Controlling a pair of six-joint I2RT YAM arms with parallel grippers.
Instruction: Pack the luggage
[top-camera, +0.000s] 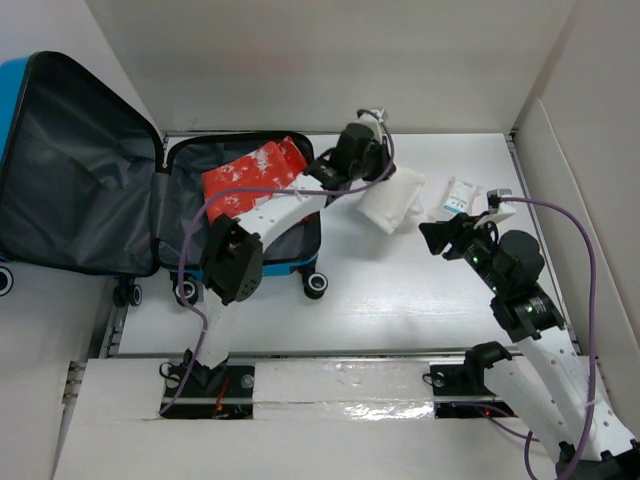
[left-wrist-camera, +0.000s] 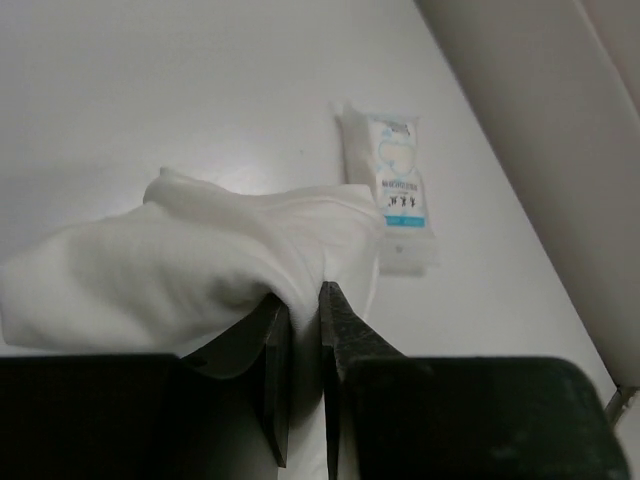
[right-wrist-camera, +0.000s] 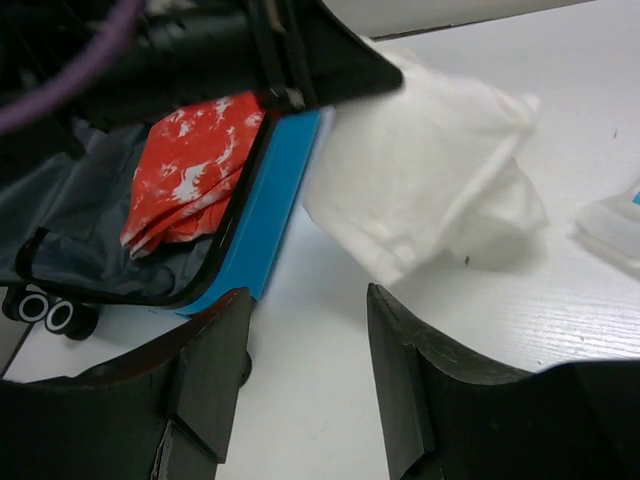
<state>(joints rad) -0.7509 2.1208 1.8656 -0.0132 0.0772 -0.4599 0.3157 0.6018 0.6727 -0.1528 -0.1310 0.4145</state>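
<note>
Two hands are in view: my left hand (left-wrist-camera: 300, 295) is clenched on a white cloth (left-wrist-camera: 200, 250), and my right hand (right-wrist-camera: 308, 295) is spread and empty. A wipes packet (left-wrist-camera: 400, 190) lies beyond on the white desk (top-camera: 400, 290). The luggage (top-camera: 60, 180) lies open at the far left with a red garment (top-camera: 255, 170) inside. White panels (top-camera: 330, 60) wall the desk.

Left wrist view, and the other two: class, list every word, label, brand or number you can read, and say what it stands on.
No text can be read for certain.
Small packet: blue print and dark characters on the wrapper, too blurred to read.
Red cloth in the luggage: white blotches only, no letters.
White cloth in the left gripper: no print.
</note>
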